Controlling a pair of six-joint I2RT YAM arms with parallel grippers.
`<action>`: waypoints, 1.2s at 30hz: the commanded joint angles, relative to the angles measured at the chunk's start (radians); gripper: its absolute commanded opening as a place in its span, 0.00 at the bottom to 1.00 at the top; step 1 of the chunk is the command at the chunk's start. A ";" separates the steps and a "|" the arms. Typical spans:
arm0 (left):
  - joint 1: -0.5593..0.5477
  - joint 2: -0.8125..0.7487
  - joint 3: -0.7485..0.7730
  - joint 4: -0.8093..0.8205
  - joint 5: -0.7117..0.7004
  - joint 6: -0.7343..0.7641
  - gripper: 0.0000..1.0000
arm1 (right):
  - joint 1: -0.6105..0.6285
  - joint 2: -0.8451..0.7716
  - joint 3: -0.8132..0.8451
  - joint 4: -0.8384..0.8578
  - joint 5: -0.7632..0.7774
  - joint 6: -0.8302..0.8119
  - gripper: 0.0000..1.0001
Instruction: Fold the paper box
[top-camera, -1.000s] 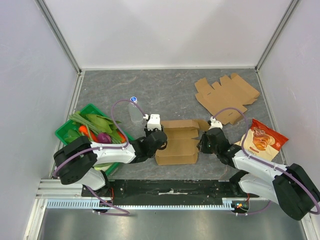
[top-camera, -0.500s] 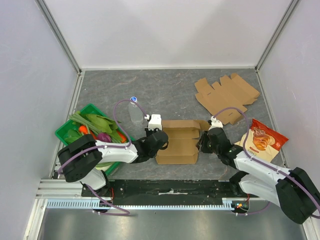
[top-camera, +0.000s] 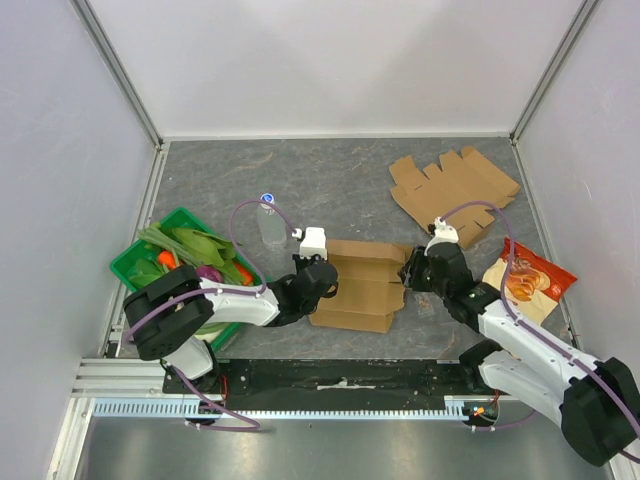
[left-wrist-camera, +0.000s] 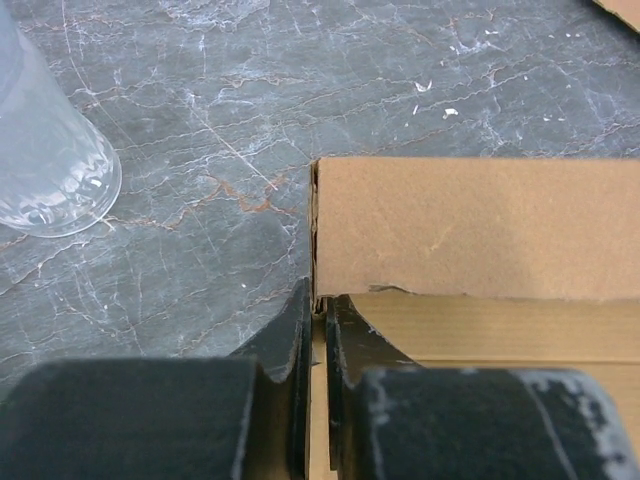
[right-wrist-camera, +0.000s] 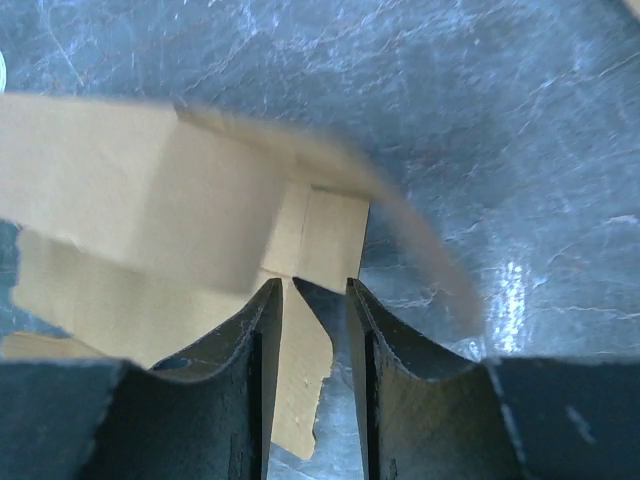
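Note:
The brown paper box lies partly folded on the grey table between both arms. My left gripper is at its left end. In the left wrist view my left gripper is shut on the thin upright left wall of the box. My right gripper is at the box's right end. In the right wrist view my right gripper stands open, a loose end flap of the box lying under and between its fingers without being pinched.
A second, flat cardboard blank lies at the back right. A snack bag sits by the right arm. A green tray of vegetables is on the left, with a clear plastic bottle beside it.
My left gripper has shut on the box's left wall. My right gripper has opened a little and moved up and slightly back; the box's right end has swung out and sits skewed.

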 joint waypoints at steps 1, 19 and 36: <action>-0.001 0.003 -0.006 0.077 -0.073 0.032 0.02 | -0.027 0.012 0.060 0.002 0.027 -0.072 0.39; -0.009 -0.052 -0.037 0.019 -0.179 -0.080 0.02 | -0.078 0.055 0.002 0.192 -0.040 -0.161 0.13; -0.009 -0.098 -0.060 -0.020 -0.169 -0.149 0.02 | 0.042 0.250 -0.003 0.395 0.161 -0.186 0.00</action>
